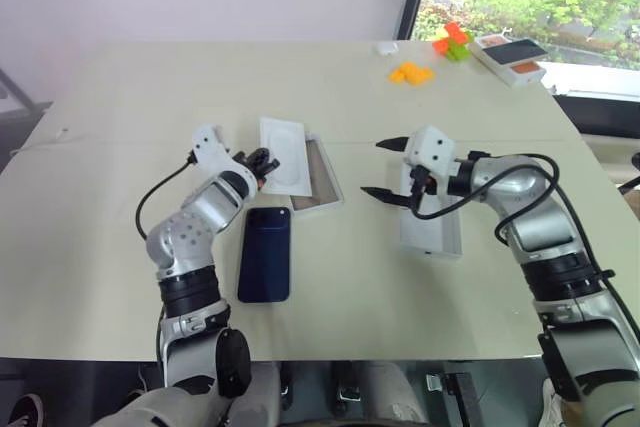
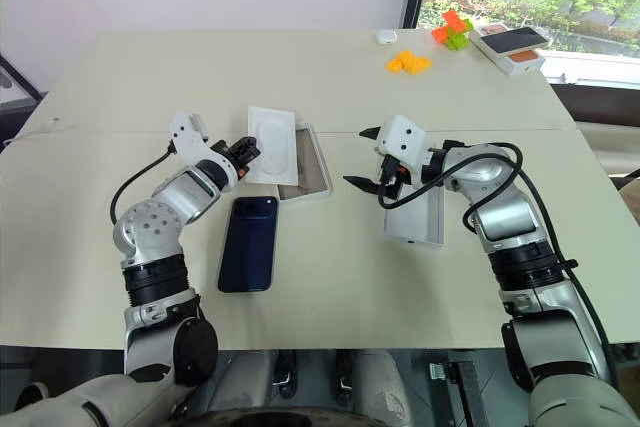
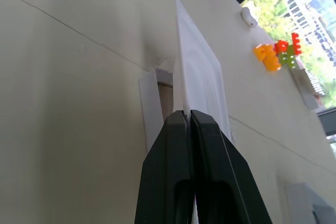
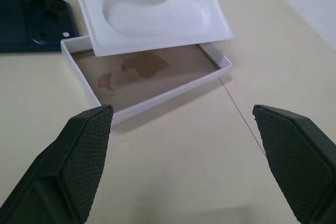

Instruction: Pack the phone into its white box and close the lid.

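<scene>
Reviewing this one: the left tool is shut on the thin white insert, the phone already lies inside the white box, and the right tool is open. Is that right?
Not quite. The phone lies on the table beside the white box, not inside it; the right wrist view shows the box's brownish floor bare. The rest holds: the left tool is shut on the thin white insert, and the right tool is open.

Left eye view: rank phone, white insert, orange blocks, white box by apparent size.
1. phone
2. white insert, roughly phone-sized but farther off, so unsure against it
3. orange blocks, smallest, also farthest
The white box is partly covered by the insert: unranked.
</scene>
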`<control>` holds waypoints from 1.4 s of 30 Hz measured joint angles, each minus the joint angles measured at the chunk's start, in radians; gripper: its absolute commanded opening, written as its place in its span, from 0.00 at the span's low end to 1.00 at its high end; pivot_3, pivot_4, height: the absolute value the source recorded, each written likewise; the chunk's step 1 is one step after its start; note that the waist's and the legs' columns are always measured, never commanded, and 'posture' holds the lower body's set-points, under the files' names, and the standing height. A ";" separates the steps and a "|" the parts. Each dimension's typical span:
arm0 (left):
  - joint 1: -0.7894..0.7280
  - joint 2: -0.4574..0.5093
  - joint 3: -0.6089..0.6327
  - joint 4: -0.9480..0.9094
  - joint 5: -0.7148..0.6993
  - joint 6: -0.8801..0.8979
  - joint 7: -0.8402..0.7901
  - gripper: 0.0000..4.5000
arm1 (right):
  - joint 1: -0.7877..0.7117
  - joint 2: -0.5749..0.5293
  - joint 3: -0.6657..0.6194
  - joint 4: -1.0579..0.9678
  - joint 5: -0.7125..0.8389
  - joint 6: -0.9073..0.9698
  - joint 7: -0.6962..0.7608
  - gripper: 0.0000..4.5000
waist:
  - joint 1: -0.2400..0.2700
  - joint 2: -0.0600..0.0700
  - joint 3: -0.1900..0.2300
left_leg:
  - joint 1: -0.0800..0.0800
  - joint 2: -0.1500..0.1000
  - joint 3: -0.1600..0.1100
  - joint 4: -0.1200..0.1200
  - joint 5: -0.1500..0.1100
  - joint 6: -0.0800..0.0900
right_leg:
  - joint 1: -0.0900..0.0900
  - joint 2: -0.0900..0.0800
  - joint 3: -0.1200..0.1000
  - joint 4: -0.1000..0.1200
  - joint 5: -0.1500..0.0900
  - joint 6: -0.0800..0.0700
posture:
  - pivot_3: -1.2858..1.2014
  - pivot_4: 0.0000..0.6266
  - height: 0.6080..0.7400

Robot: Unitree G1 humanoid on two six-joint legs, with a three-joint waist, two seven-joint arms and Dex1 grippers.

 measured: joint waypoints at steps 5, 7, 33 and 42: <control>0.036 -0.024 -0.018 -0.009 0.000 0.000 0.016 0.00 | 0.000 0.000 0.000 0.000 0.000 -0.002 0.000 1.00 | 0.001 0.000 0.000 | 0.000 0.000 0.000 0.000 0.000 0.000 | 0.000 0.000 0.000 0.000 0.000 0.001 | 0.52 0.24 0.98; 0.037 -0.030 -0.023 -0.011 0.001 -0.001 0.021 0.00 | 0.000 0.000 0.000 0.000 0.000 -0.002 -0.001 1.00 | 0.001 0.000 0.000 | 0.000 0.000 0.000 0.000 0.000 0.000 | 0.000 0.000 0.000 0.000 -0.001 0.001 | 0.52 0.24 0.98; 0.024 -0.059 -0.104 0.052 0.043 -0.060 -0.008 0.74 | 0.000 0.005 0.000 -0.002 0.000 -0.002 -0.011 1.00 | 0.002 0.000 0.000 | -0.001 0.000 0.000 0.000 -0.001 0.001 | 0.000 0.000 0.000 -0.001 -0.002 0.004 | 0.52 0.24 0.98; 0.029 0.028 -0.153 -0.008 0.009 0.034 -0.085 0.84 | 0.000 0.007 0.000 -0.002 0.000 -0.002 -0.012 1.00 | 0.000 0.000 0.000 | 0.000 0.000 0.000 -0.001 -0.001 0.001 | 0.000 0.000 0.000 -0.001 -0.002 0.004 | 0.52 0.24 0.98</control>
